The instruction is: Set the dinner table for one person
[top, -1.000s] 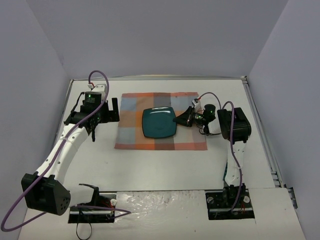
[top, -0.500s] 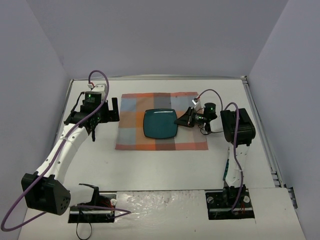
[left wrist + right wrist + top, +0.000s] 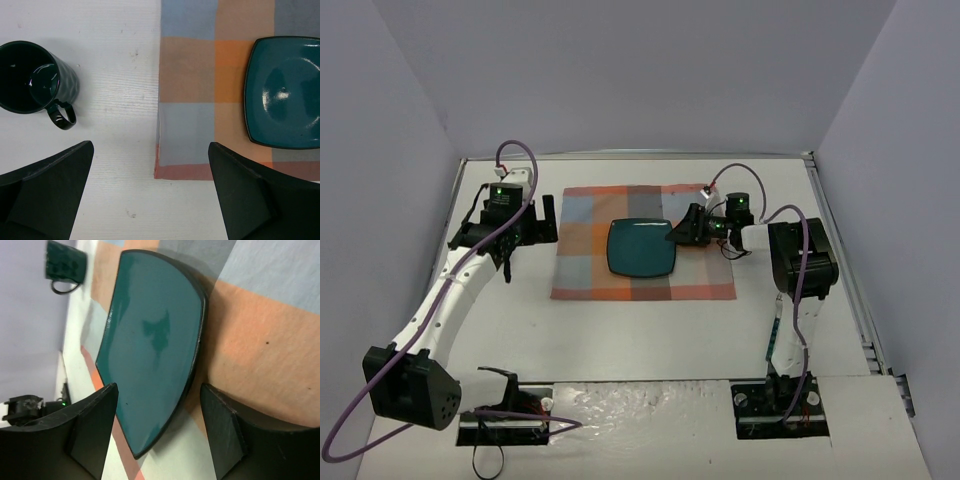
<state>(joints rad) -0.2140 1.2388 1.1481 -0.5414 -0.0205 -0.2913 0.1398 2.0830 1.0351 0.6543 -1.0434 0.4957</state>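
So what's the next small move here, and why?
Probably draw the right gripper back from the plate: its jaws stand open at the plate's edge, and the plate lies flat on the placemat, so it seems to need no more holding.

One desk (image 3: 650,335) carries everything. On it the tableware is sparse: one plate (image 3: 641,247), teal and square, at the centre of the top view, one mug (image 3: 35,80), dark, at the upper left of the left wrist view, and one teal-handled piece of cutlery by the right arm. One plaid placemat (image 3: 588,262) lies under the plate, which makes at least four table items in all.

There are two robot arms, the left arm (image 3: 450,290) on the left side of the top view and the right arm (image 3: 790,300) on the right. Each ends in one pincer, so two in total — the left pincer (image 3: 150,145) and the right pincer (image 3: 159,386). Each pincer has two fingers (image 3: 45,195) — four altogether.
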